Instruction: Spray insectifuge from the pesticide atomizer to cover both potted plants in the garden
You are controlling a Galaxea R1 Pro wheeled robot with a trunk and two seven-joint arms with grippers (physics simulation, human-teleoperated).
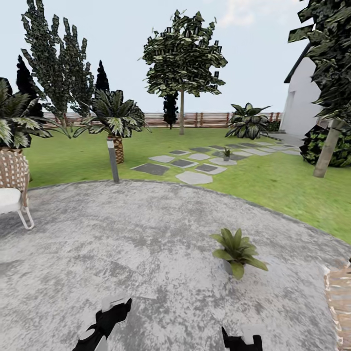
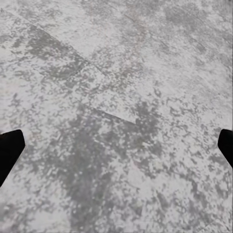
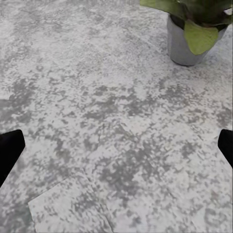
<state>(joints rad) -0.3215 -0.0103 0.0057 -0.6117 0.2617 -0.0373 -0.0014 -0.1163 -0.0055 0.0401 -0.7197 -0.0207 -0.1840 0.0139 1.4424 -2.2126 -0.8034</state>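
While both arms hang low over the grey round paving (image 1: 146, 243), the garden spreads ahead: lawn (image 1: 273, 180), stepping stones (image 1: 194, 177), a slatted fence (image 1: 204, 119) and a white house (image 1: 304, 102) far off on the right gripper's side. One potted plant (image 1: 237, 251) sits on the paving just ahead of the right gripper (image 1: 242, 342), its grey pot (image 3: 187, 41) clear in the right wrist view; a second small plant (image 1: 226, 153) stands well beyond, among the stones. Both the right gripper and the left gripper (image 1: 105, 319) are wide apart and empty — the fingertips (image 2: 9, 150) sit at opposite edges of each wrist view.

I cannot find the spray bottle, so the main risk is driving on toward the plants empty-handed. Rolling forward could also knock the near pot, since it lies close to the right arm's path.

A woven chair (image 1: 13, 187) on the left and a wicker edge (image 1: 340, 297) on the right are cut off — either could hide things.
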